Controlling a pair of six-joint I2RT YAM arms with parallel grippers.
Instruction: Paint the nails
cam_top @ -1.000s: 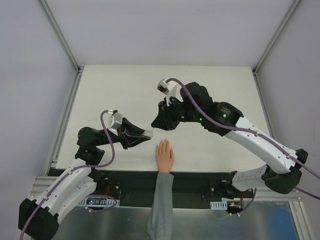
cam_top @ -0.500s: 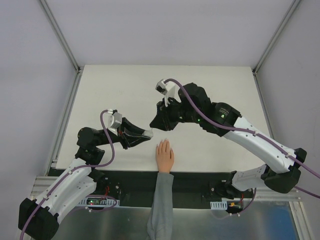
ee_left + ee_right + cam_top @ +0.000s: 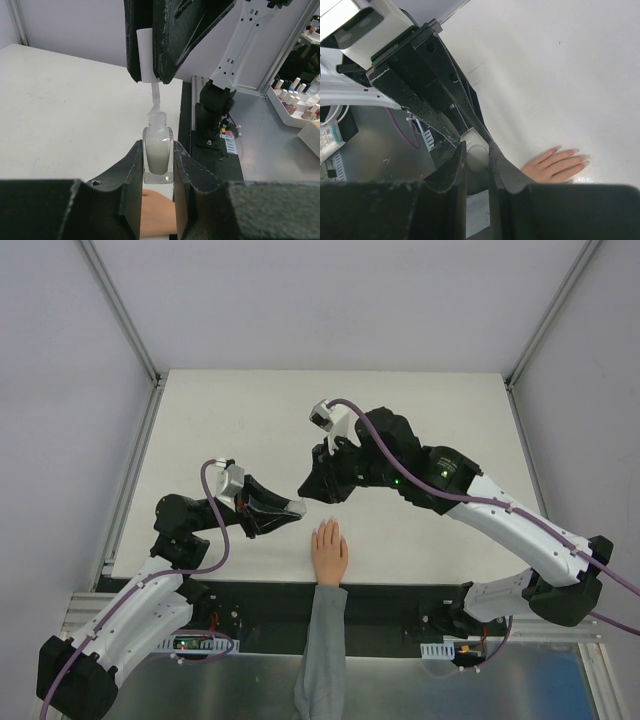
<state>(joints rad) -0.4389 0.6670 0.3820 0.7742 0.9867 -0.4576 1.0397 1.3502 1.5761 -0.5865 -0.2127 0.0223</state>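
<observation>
A peach mannequin hand point(image 3: 328, 552) with a grey sleeve point(image 3: 320, 650) lies palm down at the table's near edge; its nails point(image 3: 572, 152) look faintly pink in the right wrist view. My left gripper point(image 3: 297, 507) is shut on a small clear polish bottle point(image 3: 158, 156), held upright above the table left of the hand. My right gripper point(image 3: 306, 489) is shut on the bottle's white cap point(image 3: 146, 54) and holds it just above the open neck, the brush stem point(image 3: 155, 96) still reaching into it. In the right wrist view the cap point(image 3: 476, 149) sits between the jaws.
The white tabletop point(image 3: 250, 420) stretches behind both arms. A tray of polish bottles point(image 3: 295, 97) stands off the table, seen in the left wrist view. A black rail point(image 3: 400, 600) runs along the table's near edge.
The right arm has shifted slightly left with the cap. The left arm and the hand have not moved.
</observation>
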